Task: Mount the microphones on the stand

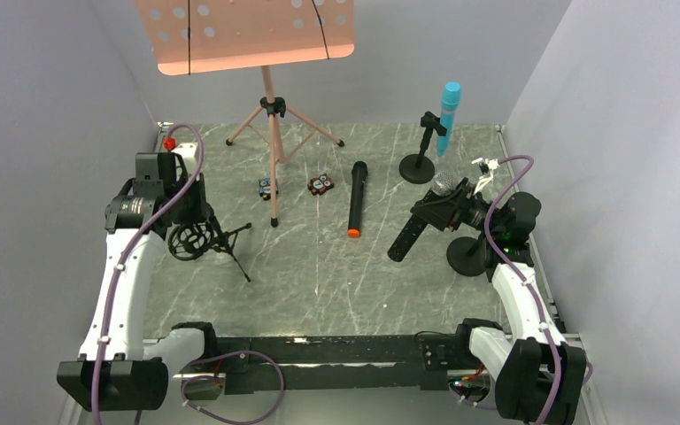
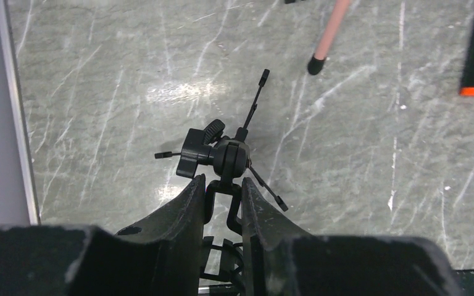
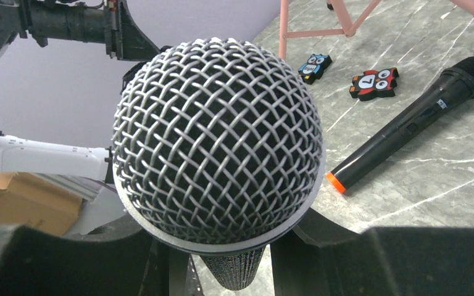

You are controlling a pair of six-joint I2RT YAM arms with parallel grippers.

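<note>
My right gripper [image 1: 450,211] is shut on the black microphone with the silver mesh head [image 1: 445,184]. It holds it tilted above the table, next to a black round-base stand [image 1: 467,257]. The mesh head [image 3: 216,142] fills the right wrist view, with my gripper [image 3: 225,246] closed round the body below it. The turquoise-blue microphone [image 1: 449,113] stands in a clip on another round-base stand [image 1: 418,168]. The black microphone with the orange end [image 1: 355,200] lies flat mid-table and also shows in the right wrist view [image 3: 407,123]. My left gripper [image 2: 222,188] is shut on a small black tripod stand [image 2: 228,157] with a ring mount [image 1: 189,241].
A pink music stand [image 1: 270,106] stands on a tripod at the back centre; one of its legs [image 2: 327,37] is close to the left gripper. Two small owl clips [image 1: 267,188] [image 1: 320,185] lie near its feet. Grey walls close in both sides.
</note>
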